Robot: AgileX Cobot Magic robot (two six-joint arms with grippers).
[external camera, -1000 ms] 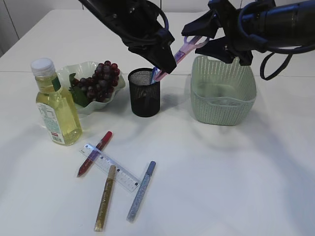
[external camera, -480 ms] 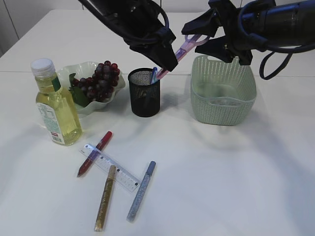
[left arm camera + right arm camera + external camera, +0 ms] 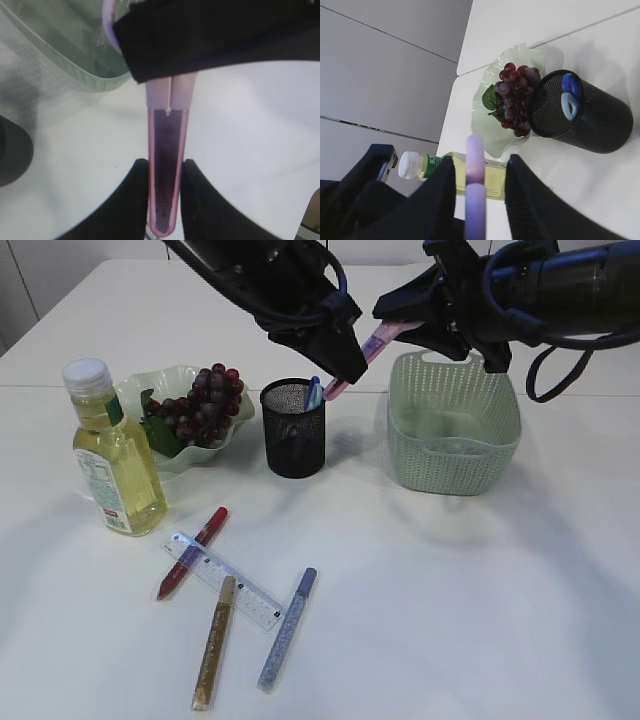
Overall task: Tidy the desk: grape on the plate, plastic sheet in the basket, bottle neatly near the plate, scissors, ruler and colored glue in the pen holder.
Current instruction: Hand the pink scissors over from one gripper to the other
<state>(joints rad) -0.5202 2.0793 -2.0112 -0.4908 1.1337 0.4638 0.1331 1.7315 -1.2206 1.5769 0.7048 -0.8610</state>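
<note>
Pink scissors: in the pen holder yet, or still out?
Out. The pink scissors slant in the air above the pen holder, pinched by the left gripper; only blue handles sit inside.

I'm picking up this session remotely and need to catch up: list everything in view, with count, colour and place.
Bottle: one, yellow liquid, white cap, far left.
Plate: one, pale green, right of the bottle.
Grape: one dark red bunch, on the plate.
Pen holder: one, black mesh, centre; blue scissors inside.
Basket: one, pale green, right; contents unclear.
Ruler: one, clear, front, on the table.
Colored glue on the table: three, red, gold, silver-blue, around the ruler.
Pink scissors: one, held in the air above the pen holder.
Left hand: closed on the pink scissors.
Right hand: at the scissors' upper end, grip unclear.
</note>
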